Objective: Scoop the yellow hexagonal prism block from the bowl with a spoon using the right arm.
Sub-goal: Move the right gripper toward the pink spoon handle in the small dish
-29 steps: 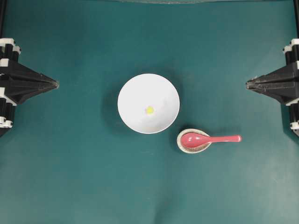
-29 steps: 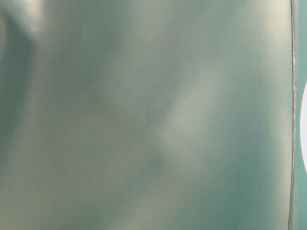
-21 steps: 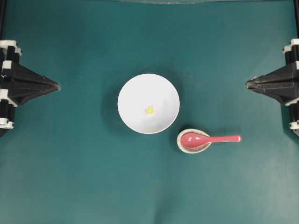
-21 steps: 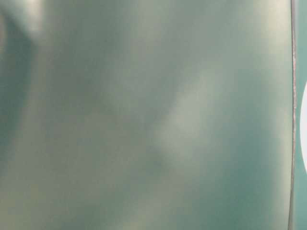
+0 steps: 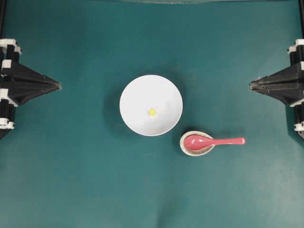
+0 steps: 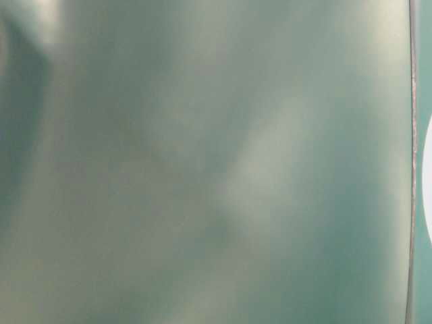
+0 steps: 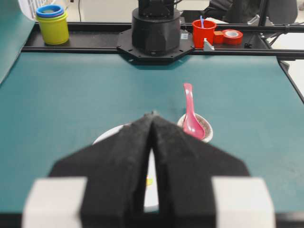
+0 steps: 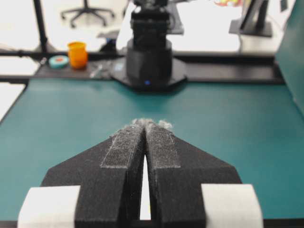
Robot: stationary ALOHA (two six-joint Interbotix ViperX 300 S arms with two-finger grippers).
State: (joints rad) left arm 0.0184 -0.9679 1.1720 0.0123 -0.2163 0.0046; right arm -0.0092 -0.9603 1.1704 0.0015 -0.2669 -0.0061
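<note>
The white bowl stands mid-table with the tiny yellow hexagonal block lying inside it. The pink-red spoon rests with its scoop in a small speckled dish right of the bowl, handle pointing right. My left gripper is shut and empty at the far left. My right gripper is shut and empty at the far right. In the left wrist view the shut gripper hides most of the bowl; the spoon shows beyond it. The right wrist view shows the shut gripper.
Teal mat covers the table. The table-level view is a blur with a white edge at its right. Off the mat beyond the far arm bases stand yellow cups, a red cup, red tape and an orange cup.
The left arm has shifted very slightly at the left edge. The bowl, block, spoon and right arm have not moved.
</note>
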